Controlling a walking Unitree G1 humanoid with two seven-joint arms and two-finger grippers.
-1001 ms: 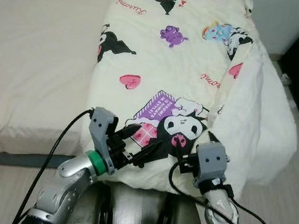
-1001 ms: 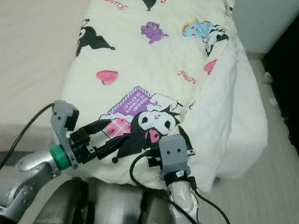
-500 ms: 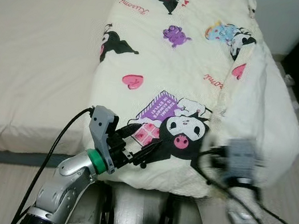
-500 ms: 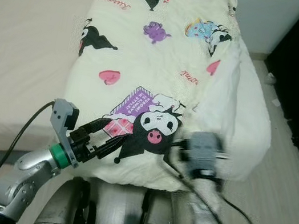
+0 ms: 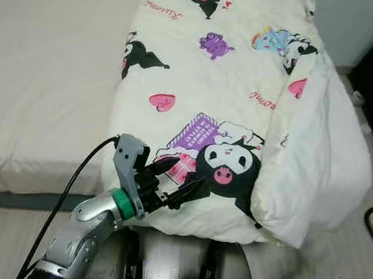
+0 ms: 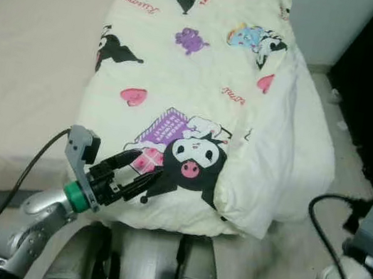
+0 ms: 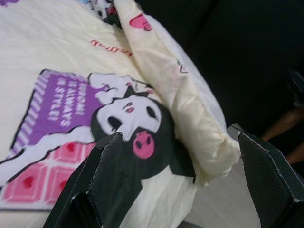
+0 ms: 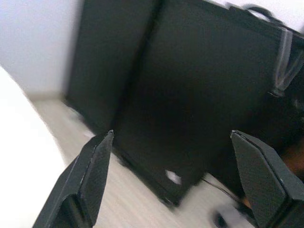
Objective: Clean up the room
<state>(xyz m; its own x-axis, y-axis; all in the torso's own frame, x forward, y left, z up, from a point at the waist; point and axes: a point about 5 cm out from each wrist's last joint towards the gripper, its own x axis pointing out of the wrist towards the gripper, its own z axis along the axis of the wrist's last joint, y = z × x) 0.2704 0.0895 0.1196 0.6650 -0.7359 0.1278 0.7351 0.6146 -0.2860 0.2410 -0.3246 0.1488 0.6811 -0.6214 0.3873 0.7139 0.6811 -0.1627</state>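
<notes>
Purple panel on the duvet (image 7: 61, 102): is reading "…IS ALWAYS IN STYLE!", first word unclear.
Red script on the duvet (image 5: 163, 7): is reading "Kuromi", upside down here.

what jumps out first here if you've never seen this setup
The cream cartoon-print quilt, lying along the bed's right side, its right edge folded over. The left gripper reaches over its near end, fingers open. The right gripper, fingers open, faces dark furniture.
</notes>
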